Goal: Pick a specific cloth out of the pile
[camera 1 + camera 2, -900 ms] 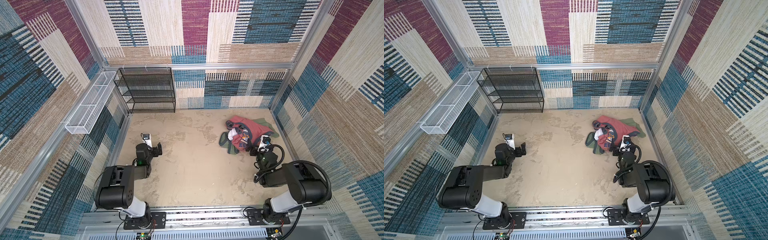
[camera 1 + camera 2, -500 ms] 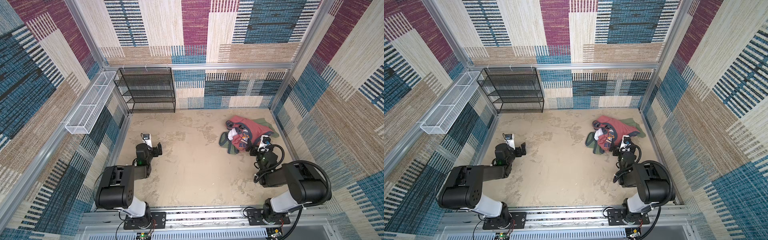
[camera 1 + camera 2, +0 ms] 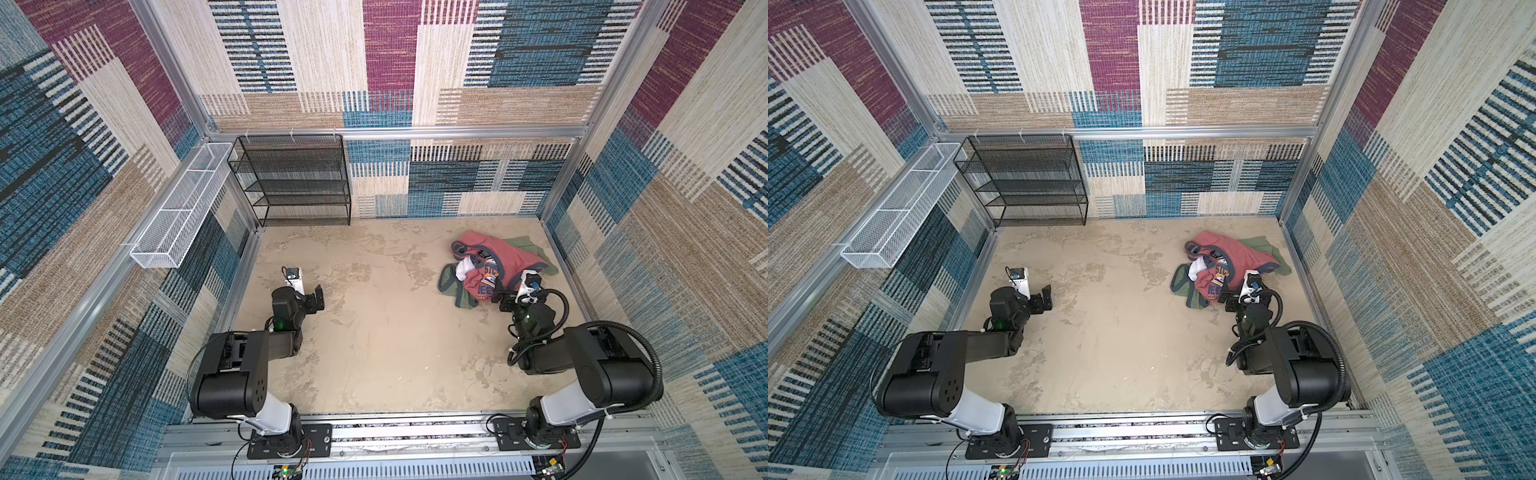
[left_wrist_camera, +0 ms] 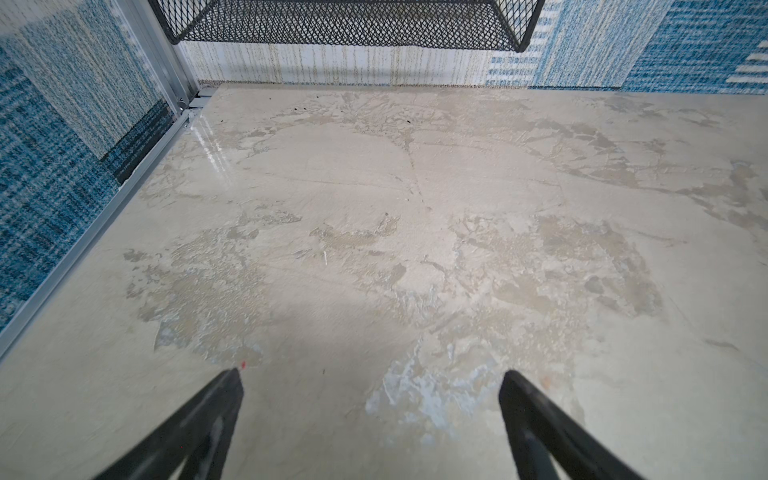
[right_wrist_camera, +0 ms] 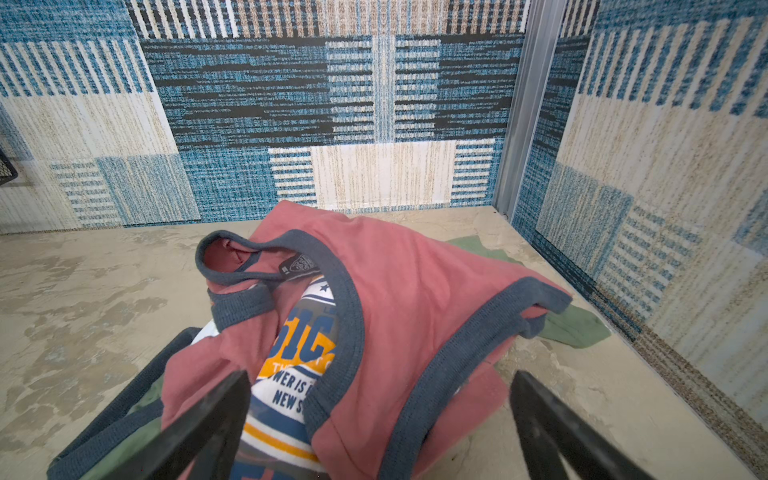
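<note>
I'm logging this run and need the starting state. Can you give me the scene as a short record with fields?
target: olive-green cloth, mostly buried, showing at two sides of the pile
on top: salmon-red garment with navy trim and printed lettering
also in pile: white garment, small part showing
right hand: open, low at the pile's near edge, holding nothing
left hand: open, over bare table, far from the pile
back left: black mesh shelf, white wire basket
</note>
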Robot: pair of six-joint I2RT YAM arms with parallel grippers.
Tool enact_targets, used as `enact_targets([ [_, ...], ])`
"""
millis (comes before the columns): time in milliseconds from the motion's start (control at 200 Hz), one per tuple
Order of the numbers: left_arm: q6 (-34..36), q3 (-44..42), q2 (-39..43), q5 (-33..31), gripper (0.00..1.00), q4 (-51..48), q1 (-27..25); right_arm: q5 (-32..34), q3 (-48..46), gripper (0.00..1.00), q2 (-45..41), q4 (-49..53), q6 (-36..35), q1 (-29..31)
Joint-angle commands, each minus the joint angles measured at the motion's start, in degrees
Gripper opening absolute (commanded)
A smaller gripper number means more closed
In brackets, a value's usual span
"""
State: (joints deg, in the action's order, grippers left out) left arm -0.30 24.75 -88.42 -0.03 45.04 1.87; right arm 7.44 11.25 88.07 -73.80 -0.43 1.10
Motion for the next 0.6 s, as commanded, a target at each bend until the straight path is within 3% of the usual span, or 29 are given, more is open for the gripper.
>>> enact_targets([
  [0, 0.01, 0.29, 0.05, -0.49, 0.99, 0.84, 0.09, -0.54, 0.2, 1.0, -0.12, -1.08, 0.22, 0.02],
  [421, -0.02, 0.21, 0.11, -0.58, 1.0, 0.84, 0.11, -0.59, 0.27, 1.0, -0.03, -0.99, 0.23, -0.01],
  [506, 0.18, 0.26, 0.81, 0.01, 0.84, 1.09, 0.1, 0.04, 0.12, 0.99, -0.81, -0.95, 0.14, 0.04],
  [561, 0.34, 2.34, 4.32, 0.19, 0.72, -5.66, 0.04, 0.84, 1.13, 0.98, -4.51, 4.09, 0.29, 0.04],
  [596, -0.59, 3.36, 6.95, -1.82, 0.69, -10.29, 0.01, 1.57, 2.74, 0.96, -7.37, 8.93, 0.5, 0.13],
])
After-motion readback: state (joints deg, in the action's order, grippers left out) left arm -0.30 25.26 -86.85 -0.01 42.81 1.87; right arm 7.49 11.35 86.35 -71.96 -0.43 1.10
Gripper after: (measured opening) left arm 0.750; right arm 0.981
